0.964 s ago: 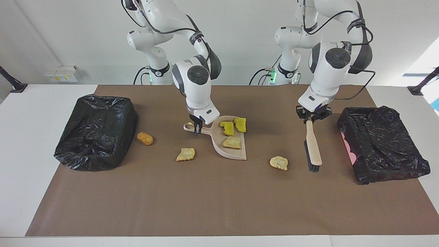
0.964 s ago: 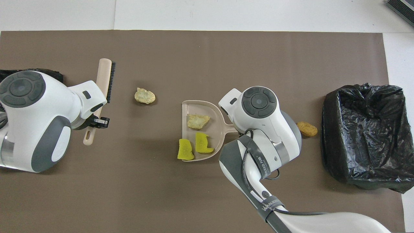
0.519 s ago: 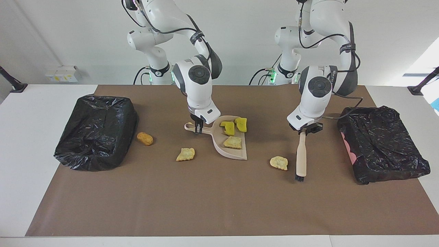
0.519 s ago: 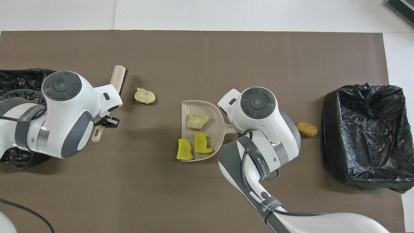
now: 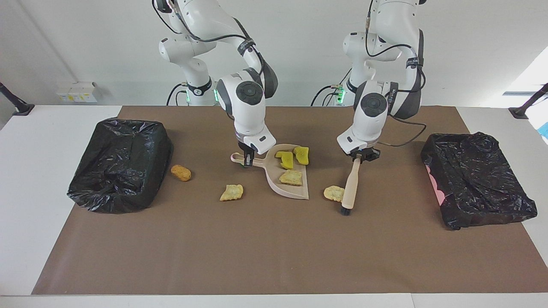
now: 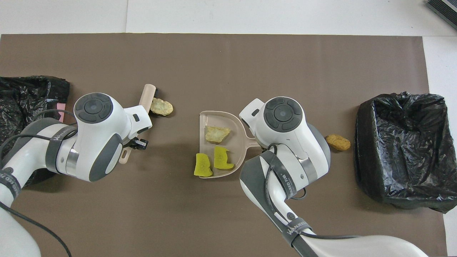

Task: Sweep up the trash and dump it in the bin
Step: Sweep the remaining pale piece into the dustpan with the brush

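A: Where is the trash?

B: One beige lump [image 5: 291,177] lies in the dustpan [image 5: 295,193], and one yellow sponge [image 5: 285,160] does too. A second yellow sponge [image 5: 301,155] sits on the pan's edge, at the end nearer the robots. In the facing view, a beige lump [image 5: 231,192] lies on the brown mat [image 5: 257,248] at 8 o'clock from the pan. Another beige lump [image 5: 333,193] lies at 3 o'clock from the pan's mouth, touching the brush [image 5: 352,184]. The orange-brown lump [image 5: 181,173] is beside the black bin [image 5: 120,164] at the right arm's end of the tabletop.

A: Which way does the pan point?

B: Its wide mouth points toward the left arm's end. Its handle points toward the right arm's end and a bit toward the robots.

A: And the brush?

B: It is long and tilted. Its handle is up near the robots and its black bristles are down on the mat, farther out.

A: What do the claws do?

B: The right claw [image 5: 247,161] is squeezed on the pan's handle. The left claw [image 5: 358,156] is squeezed on the brush handle.

A: Any words?

B: The arm band in the overhead view has letters [image 6: 287,181], but I cannot read them for sure.

A: Anything else?

B: A second black bin [image 5: 475,179] sits at the left arm's end.
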{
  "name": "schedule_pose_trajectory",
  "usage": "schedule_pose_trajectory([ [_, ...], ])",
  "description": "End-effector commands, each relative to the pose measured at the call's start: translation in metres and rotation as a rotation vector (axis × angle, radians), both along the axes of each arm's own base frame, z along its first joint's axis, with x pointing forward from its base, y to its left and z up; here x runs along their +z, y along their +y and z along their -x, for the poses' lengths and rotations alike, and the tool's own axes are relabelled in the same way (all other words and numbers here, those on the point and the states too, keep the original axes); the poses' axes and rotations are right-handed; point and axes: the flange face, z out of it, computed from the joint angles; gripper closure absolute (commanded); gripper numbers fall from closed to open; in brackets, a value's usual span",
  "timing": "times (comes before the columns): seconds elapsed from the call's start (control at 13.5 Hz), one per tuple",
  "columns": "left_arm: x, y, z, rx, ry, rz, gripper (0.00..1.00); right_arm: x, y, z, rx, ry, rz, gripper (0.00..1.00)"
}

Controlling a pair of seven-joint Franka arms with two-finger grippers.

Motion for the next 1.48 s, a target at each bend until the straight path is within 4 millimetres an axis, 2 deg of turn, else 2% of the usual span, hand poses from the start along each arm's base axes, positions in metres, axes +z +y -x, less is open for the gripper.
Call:
schedule_pose_trajectory([
  [0.0,-0.002,-0.018,0.048,-0.039,0.038,0.054,1.0,0.001,0.0,0.006,-0.02,-0.008,-0.01,1.0],
  [0.37,0.006,-0.073,0.1,0.01,0.161,0.109,1.0,0.001,-0.001,0.006,-0.022,-0.007,-0.009,1.0],
  [0.59,0.012,-0.103,0.115,0.193,0.173,0.146,1.0,0.001,-0.002,0.005,-0.023,-0.007,-0.009,1.0],
  [0.67,0.013,-0.109,0.115,0.284,0.172,0.163,1.0,0.0,-0.001,0.005,-0.022,-0.005,-0.008,1.0],
  [0.82,0.015,-0.123,0.116,0.352,0.128,0.188,1.0,-0.001,-0.002,0.005,-0.023,-0.004,-0.007,1.0],
  [0.96,0.016,-0.125,0.115,0.388,0.117,0.192,1.0,-0.001,-0.001,0.005,-0.022,-0.004,-0.008,1.0],
  [1.41,0.071,-0.126,0.095,0.44,0.133,0.174,1.0,0.0,-0.007,-0.001,-0.03,-0.005,-0.008,1.0],
])
